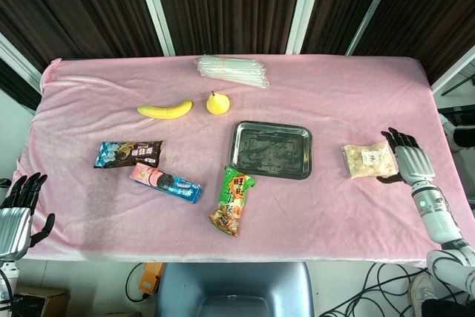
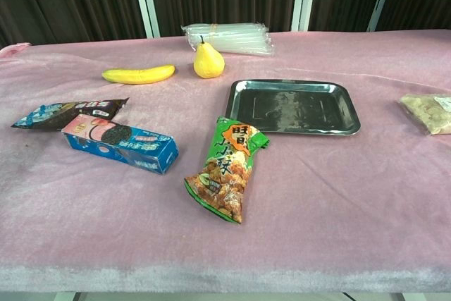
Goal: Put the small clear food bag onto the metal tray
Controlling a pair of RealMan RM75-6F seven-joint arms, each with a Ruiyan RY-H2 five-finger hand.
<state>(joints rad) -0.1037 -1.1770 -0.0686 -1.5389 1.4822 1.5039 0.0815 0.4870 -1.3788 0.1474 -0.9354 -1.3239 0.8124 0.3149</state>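
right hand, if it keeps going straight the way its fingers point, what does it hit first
Little, it seems: the right hand points its fingers up the table, alongside the small clear food bag, which lies just to its left. Ahead is bare pink cloth; depth unclear.

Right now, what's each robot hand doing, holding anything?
Left robot hand: open, holding nothing.
Right robot hand: open beside the clear food bag, not gripping it.

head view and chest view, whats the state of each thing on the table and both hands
small clear food bag: flat on cloth, right of tray
metal tray: empty
right hand: open, beside the bag
left hand: open, at table edge, holding nothing
green snack bag: sealed, lying flat
blue cookie box: closed
dark cookie pack: sealed
banana: unpeeled
pear: upright
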